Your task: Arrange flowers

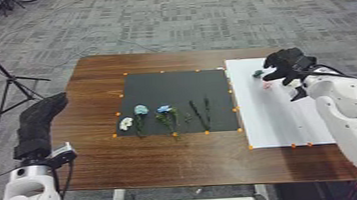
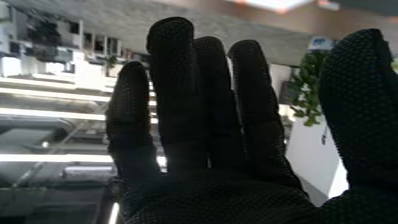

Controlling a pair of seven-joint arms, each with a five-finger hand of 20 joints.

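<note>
Over the white board [image 1: 288, 126], at the right of the scene, the right hand [image 1: 287, 67] was found with its fingers straight and its thumb well apart from them. No grip was observed. A leafy plant [image 2: 308, 82] was visible in the right wrist view between thumb and fingers; it was in the background of the room, away from the glove.

Just left of that hand, a dark green bloom [image 1: 258, 74] lay toward the far end of the board, with a pink bloom [image 1: 268, 85] nearer.

On the dark mat [image 1: 161, 86], left of the board, pieces lay along the near part: a white flower [image 1: 126, 123] at the left, then a pale teal flower [image 1: 141, 110], a blue flower [image 1: 165, 109] and two dark stems [image 1: 206, 109]. At the left edge of the table [image 1: 103, 157], the left hand [image 1: 43, 116] was extended, fingers together.

Progress was assessed as partial. If the board was the place of arrangement, a small group had been started and the mat pieces remained to be transferred. No finished arrangement was evident.
</note>
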